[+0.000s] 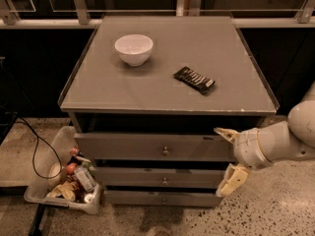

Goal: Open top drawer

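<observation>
Camera view shows the pincer (227, 156) at the cabinet's right front corner. Its fingers are spread apart one above the other, the upper tip by the right end of the top drawer (123, 146). That spread reads as readiness for the knob (165, 151), which lies toward 9 o'clock from the pincer and is not yet reached. The top drawer sits just under the surface (162, 95) and looks shut. Its long axis runs 9 to 3 o'clock and its front faces 6 o'clock, so it should pull out that way. A bar (194, 79) and a bowl (134, 48) rest on the surface, toward 11 o'clock, out of the way.
</observation>
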`<state>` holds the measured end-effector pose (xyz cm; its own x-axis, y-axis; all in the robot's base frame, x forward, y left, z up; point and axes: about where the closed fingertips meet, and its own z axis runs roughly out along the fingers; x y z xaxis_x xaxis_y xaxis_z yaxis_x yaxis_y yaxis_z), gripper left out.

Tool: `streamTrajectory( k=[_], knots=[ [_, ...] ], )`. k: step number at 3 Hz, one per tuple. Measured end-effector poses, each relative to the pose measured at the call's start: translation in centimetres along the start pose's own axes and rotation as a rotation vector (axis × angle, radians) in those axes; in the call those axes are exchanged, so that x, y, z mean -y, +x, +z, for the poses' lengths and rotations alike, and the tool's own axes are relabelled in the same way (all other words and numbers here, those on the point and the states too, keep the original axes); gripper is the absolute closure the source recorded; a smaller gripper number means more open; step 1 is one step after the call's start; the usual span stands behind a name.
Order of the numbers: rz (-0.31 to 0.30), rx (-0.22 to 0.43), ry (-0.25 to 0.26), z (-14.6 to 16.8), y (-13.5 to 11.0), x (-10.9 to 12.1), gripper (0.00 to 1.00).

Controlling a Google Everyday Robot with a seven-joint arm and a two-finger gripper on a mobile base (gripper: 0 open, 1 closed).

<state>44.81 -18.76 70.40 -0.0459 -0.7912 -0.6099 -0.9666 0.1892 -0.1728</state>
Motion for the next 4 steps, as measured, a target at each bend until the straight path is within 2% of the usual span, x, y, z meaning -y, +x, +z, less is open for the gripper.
streamTrajectory(
  k=[2,4],
  knots=[
    [-0.007,0.012,0.014,0.4,0.1,0.8,0.0],
    [-0.003,-0.001,0.087,1.3,1.7,3.2,0.0]
  ],
)
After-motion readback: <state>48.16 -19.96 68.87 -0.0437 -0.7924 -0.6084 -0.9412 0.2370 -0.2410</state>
